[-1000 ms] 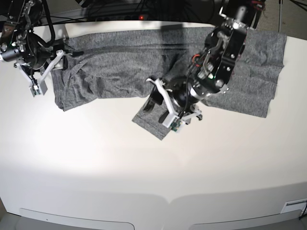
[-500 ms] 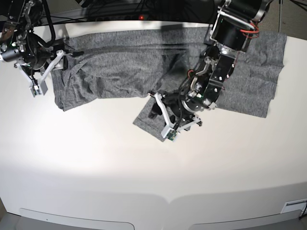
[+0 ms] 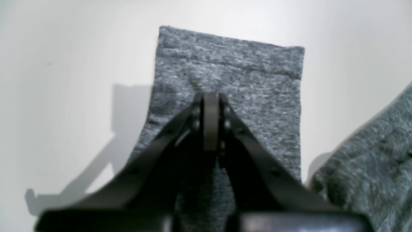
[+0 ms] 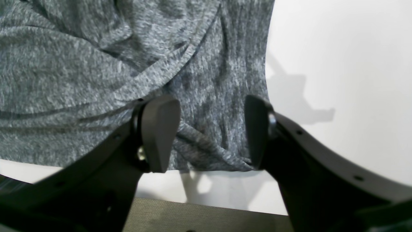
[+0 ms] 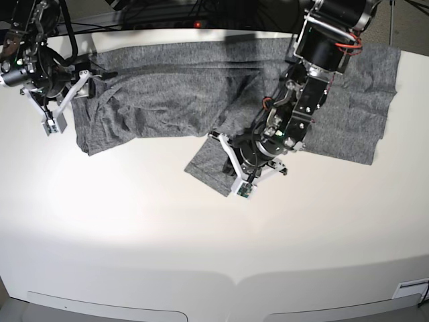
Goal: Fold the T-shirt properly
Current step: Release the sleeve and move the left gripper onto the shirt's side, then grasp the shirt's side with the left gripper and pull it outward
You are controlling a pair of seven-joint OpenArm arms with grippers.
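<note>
The heather-grey T-shirt lies spread across the far half of the white table, one long sleeve pointing toward the front. My left gripper is down on that sleeve, a little behind the cuff. In the left wrist view its jaws are pressed together over the flat sleeve cloth. My right gripper hovers at the shirt's left end. In the right wrist view it stands open above the wrinkled cloth with nothing between its pads.
Black cables and a dark frame run behind the table's far edge. A small white label sits at the table's front right corner. The shirt's cloth lies mostly flat to the right of the sleeve.
My left gripper has come down onto the sleeve and closed; it stood open before. The right arm has stayed where it was.
</note>
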